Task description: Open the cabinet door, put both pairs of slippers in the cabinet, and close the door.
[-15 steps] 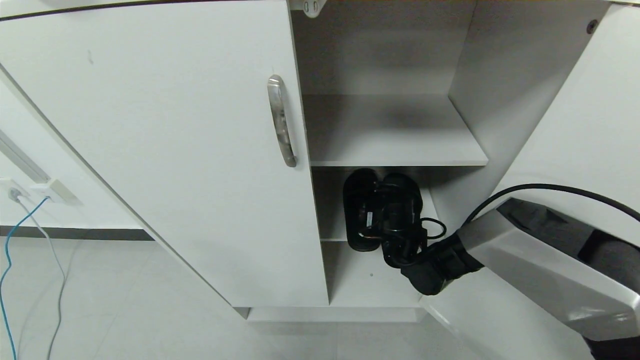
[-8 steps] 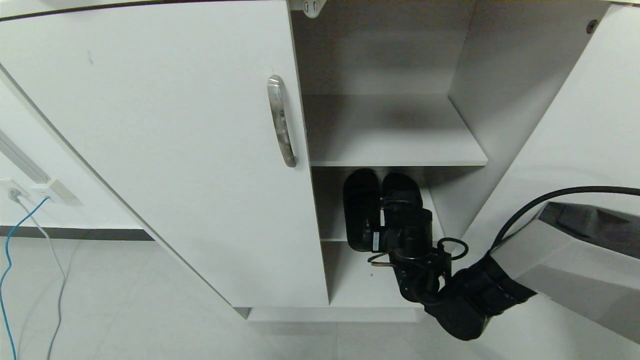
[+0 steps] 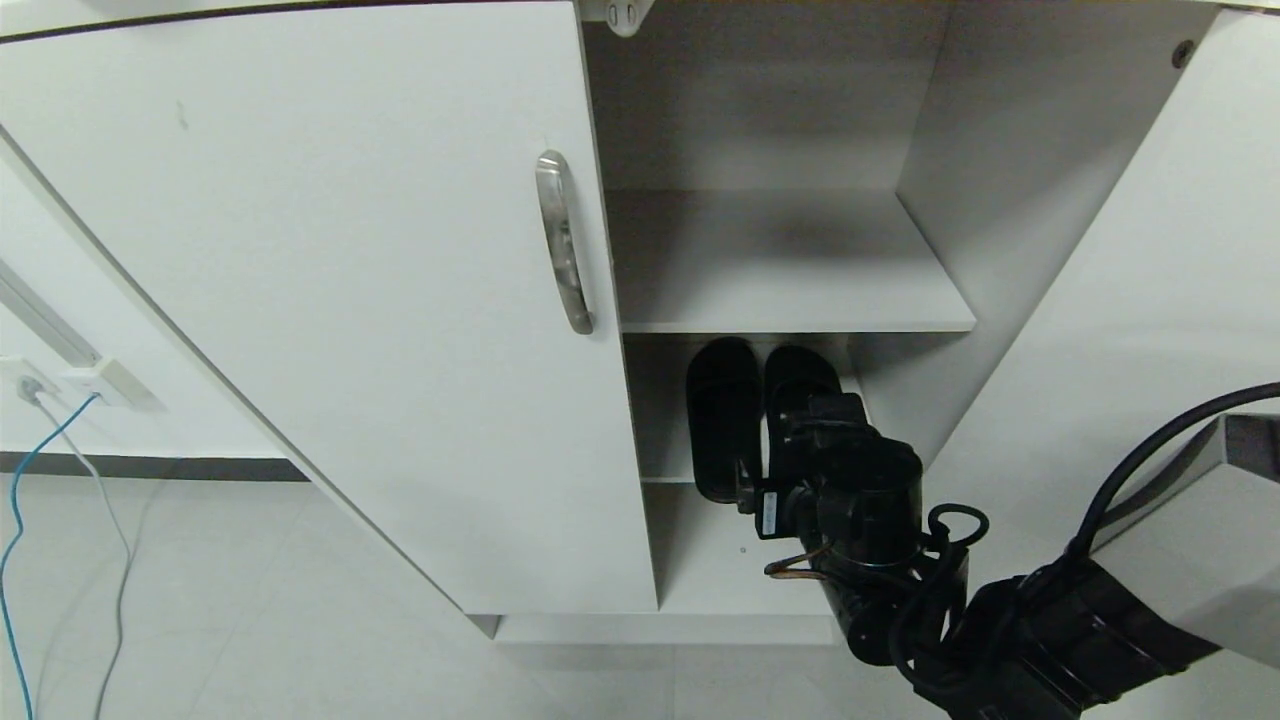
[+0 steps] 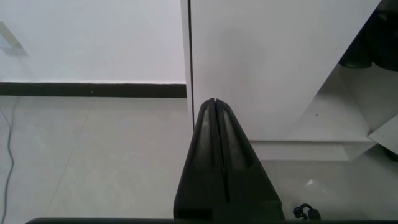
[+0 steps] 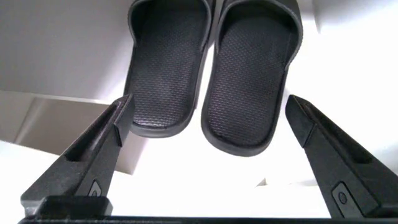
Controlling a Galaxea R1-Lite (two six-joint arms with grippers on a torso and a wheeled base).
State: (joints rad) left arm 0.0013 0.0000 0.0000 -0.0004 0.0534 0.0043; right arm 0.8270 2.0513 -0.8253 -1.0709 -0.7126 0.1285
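1. Cabinet (image 3: pixel 990 150): right door (image 3: pixel 1150 300) swung open; left door (image 3: pixel 300 250) shut, metal handle (image 3: pixel 562 240) upright at its right edge.
2. Interior, right bay: upper shelf (image 3: pixel 780 260) bare. Lower shelf (image 3: pixel 660 470) carries one pair of black slippers (image 3: pixel 735 420).
3. Slippers: side by side, soles down, touching or nearly so along their length. Toes point to the far end and heels to the near end. Heel ends sit at the shelf's near edge and appear to overhang it slightly. They lie toward the right of the bay, close to the right side wall.
4. Bottom panel (image 3: pixel 720 570) lies below the lower shelf.
5. Right gripper (image 5: pixel 205 104): wide open, holding nothing. It is in front of the open bay, just near of the heel ends at about lower-shelf height. Fingers (image 5: pixel 99 149) are spread wider than the pair, with no contact seen.
6. Left gripper (image 4: pixel 214 106): fingers pressed fully together, nothing between them. It is low over the floor (image 3: pixel 250 600), near side of the cabinet base, pointing at the bottom corner of the left door.
7. Other: blue cable (image 3: pixel 15 530) runs from the wall socket (image 3: pixel 30 385) down to the floor, far left, well apart from the cabinet opening.
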